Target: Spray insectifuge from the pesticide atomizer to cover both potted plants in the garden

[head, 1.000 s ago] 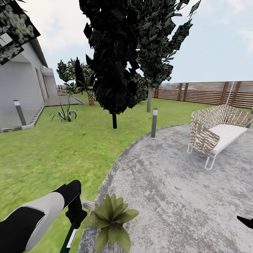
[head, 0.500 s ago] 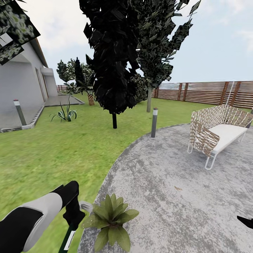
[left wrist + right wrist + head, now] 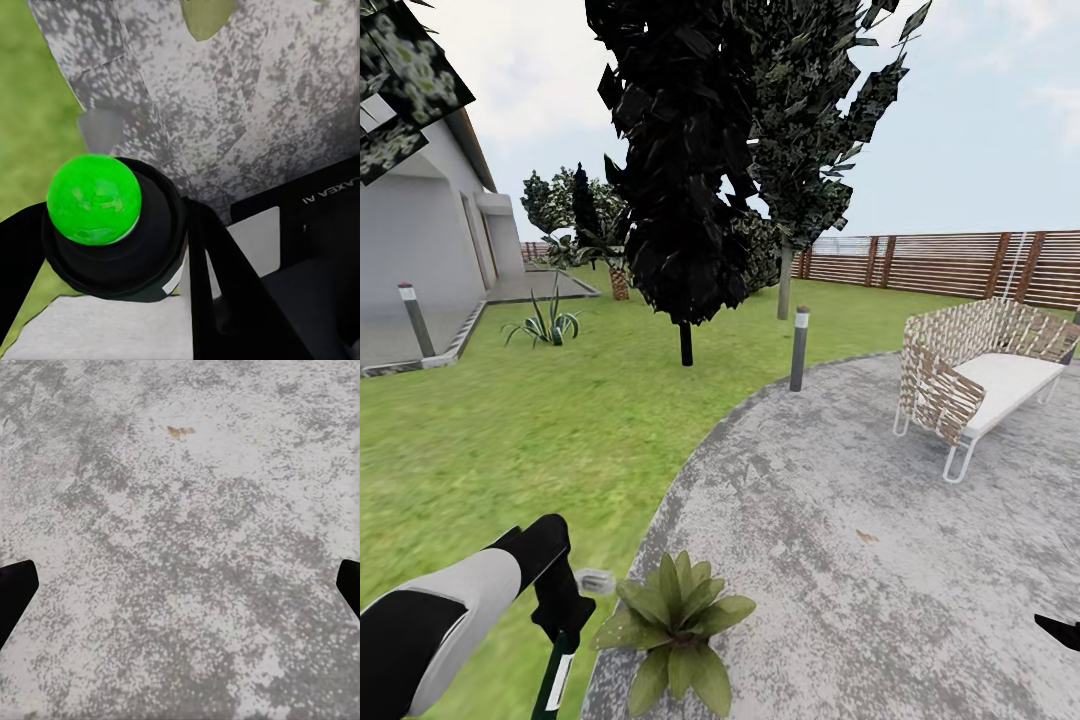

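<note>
I had the left hand (image 3: 565,625) clamped on the pesticide atomizer (image 3: 557,680), so the pick-up was done as far as I could judge; the slim dark green bottle with its white label band hung below the hand at about seven o'clock in the head view, on the grass just off the edge of the grey patio (image 3: 860,520). In the left wrist view I looked down on the bottle's bright green cap (image 3: 94,199) sitting in a black collar between the hand's dark fingers (image 3: 217,285). One potted plant (image 3: 675,625) sat just beside the bottle, toward three o'clock from it, on the rim of the patio. I saw no spray or coating on its leaves, so I judged the spraying of it not yet done, and the second plant was left as well. That second plant I could not find; the spiky clump (image 3: 545,325) at ten o'clock on the lawn looked like a long-leaved agave, not one of mine. The bottle's lower end was cut off by the edge of the head view, and its nozzle I could not make out. The right hand (image 3: 180,585) stood apart and empty over bare paving, its dark fingertips (image 3: 15,589) at the sides.
</note>
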Robot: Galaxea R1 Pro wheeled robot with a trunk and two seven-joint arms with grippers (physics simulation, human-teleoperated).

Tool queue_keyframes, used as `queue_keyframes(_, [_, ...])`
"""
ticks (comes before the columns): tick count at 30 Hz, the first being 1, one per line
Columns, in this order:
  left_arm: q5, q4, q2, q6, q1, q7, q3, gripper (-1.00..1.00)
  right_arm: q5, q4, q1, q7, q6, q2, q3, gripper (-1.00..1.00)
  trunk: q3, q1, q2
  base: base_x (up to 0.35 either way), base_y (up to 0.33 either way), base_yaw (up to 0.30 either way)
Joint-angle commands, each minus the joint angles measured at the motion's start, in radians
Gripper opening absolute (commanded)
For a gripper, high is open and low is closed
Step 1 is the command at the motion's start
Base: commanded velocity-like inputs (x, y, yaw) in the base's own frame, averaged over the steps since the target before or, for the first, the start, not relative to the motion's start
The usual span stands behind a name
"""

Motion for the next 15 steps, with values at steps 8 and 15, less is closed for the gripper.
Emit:
queue_keyframes(8, [0.001, -0.02, 0.001, 0.004, 0.0, -0.009, -0.003, -1.0, 0.009, -0.001, -0.001, 0.01, 0.004, 0.0, -0.001, 1.0, -0.001, 0.0, -0.001, 0.0, 0.0, 0.0])
queue_keyframes(15, [0.001, -0.115, 0.004, 0.008, -0.001, -0.011, -0.002, -1.0, 0.009, -0.001, -0.001, 0.01, 0.004, 0.0, -0.001, 1.0, -0.001, 0.0, -0.001, 0.0, 0.0, 0.0])
